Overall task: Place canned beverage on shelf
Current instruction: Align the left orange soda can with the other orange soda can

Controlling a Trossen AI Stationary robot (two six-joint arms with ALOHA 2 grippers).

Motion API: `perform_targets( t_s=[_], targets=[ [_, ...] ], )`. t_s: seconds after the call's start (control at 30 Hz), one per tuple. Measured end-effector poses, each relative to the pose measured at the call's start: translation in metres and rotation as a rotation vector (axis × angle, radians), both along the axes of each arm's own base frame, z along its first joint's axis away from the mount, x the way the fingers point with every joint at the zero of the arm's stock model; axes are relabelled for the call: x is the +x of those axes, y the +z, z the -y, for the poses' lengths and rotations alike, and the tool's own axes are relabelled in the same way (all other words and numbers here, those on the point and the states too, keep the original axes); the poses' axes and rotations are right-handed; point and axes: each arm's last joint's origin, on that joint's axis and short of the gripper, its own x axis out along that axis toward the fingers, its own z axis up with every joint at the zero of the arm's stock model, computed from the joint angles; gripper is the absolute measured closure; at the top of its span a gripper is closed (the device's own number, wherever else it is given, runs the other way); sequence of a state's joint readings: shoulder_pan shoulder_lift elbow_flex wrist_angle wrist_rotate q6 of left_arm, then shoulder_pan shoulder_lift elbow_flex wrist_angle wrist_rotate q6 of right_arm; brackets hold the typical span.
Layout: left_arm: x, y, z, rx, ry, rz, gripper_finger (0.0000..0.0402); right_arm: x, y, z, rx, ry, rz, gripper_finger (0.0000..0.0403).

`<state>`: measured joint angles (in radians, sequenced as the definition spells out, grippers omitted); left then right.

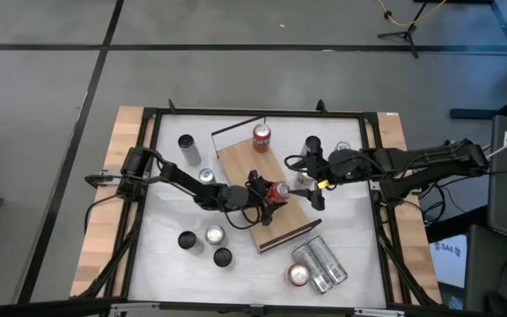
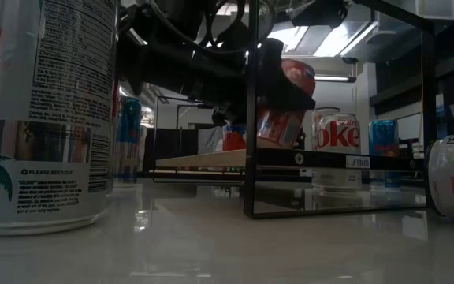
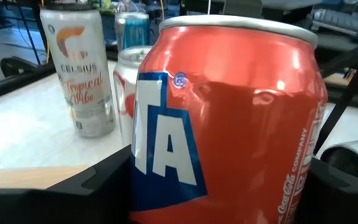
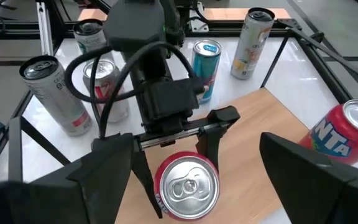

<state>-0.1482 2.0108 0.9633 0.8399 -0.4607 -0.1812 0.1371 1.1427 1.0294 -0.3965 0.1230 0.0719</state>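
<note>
The shelf (image 1: 267,189) is the biggest piece I am working over: a long light-wood board lying at a slant across the middle of the white surface (image 1: 165,238), with a thin black rail (image 1: 236,128) at its far end, where a second red can (image 1: 261,136) stands already, so I judge the far end is being filled first and the near stretch is kept free for what comes next. Around the board the surface carries the loose stock, several upright cans on the left side and a few silver ones lying down near the front right corner (image 1: 317,262), kept off the wood so they do not crowd the drop spot. My left arm reaches in from the left edge and its left pincer (image 1: 271,194) is over the middle of the shelf, fingers either side of the red can (image 4: 186,183) and clamped on its body, upright; the low view shows the can slightly tilted and I cannot tell from it whether the base has met the wood. Gripping it by the sides leaves the bottom clear for setting down flat. My right arm comes in from the right edge, and its right pincer (image 1: 313,195) hangs just beside the same spot with fingers spread and nothing between them, looking down on the can's top, a stance I take for moving in to close on the can.
</note>
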Motion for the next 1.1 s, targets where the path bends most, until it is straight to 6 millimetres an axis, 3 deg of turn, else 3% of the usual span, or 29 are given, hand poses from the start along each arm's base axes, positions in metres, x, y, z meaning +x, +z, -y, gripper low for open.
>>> perform_targets(
  t_s=[0.3, 0.63, 0.77, 1.1],
  targets=[
    [0.000, 0.000, 0.000, 0.001, -0.001, -0.002, 0.0091, -0.004, -0.012, 0.002, -0.047, -0.046, -0.126, 0.0061],
    [0.000, -0.001, 0.000, 0.002, -0.001, -0.014, 0.0090, 0.025, -0.042, -0.002, -0.081, -0.012, -0.234, 0.0061],
    [0.000, -0.001, 0.000, 0.003, -0.001, -0.015, 0.0090, 0.034, -0.050, -0.006, -0.044, 0.079, -0.242, 0.0061],
    [0.000, -0.001, 0.000, 0.003, 0.010, -0.016, 0.0089, 0.043, -0.060, -0.002, -0.065, 0.024, -0.272, 0.0061]
  ],
)
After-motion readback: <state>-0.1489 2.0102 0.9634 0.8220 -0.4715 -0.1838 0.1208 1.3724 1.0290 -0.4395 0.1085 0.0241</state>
